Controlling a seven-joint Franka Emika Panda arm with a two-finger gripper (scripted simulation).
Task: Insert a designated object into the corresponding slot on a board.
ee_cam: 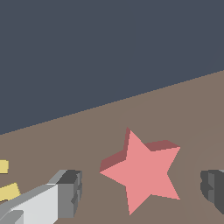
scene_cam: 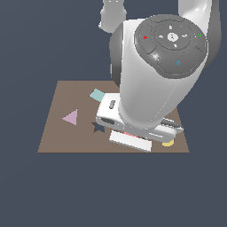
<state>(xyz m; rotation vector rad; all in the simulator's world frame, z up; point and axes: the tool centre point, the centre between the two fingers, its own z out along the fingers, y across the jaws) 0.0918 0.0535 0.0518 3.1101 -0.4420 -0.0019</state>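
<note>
Straddling red star (ee_cam: 142,173), jaws wide apart, touching nothing, board (ee_cam: 183,109) beneath

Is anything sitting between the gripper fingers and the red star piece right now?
Nothing visible. In the wrist view the salmon-red five-pointed star piece lies flat on the brown square board, with bare board between it and each dark fingertip of the open gripper.

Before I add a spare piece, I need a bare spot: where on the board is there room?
Free: the board's near strip below the triangle, and its far corner at the exterior view's left, beyond the teal piece. Crowded: under the arm, where the open pincer straddles the star, beside the slot and yellow piece.
</note>
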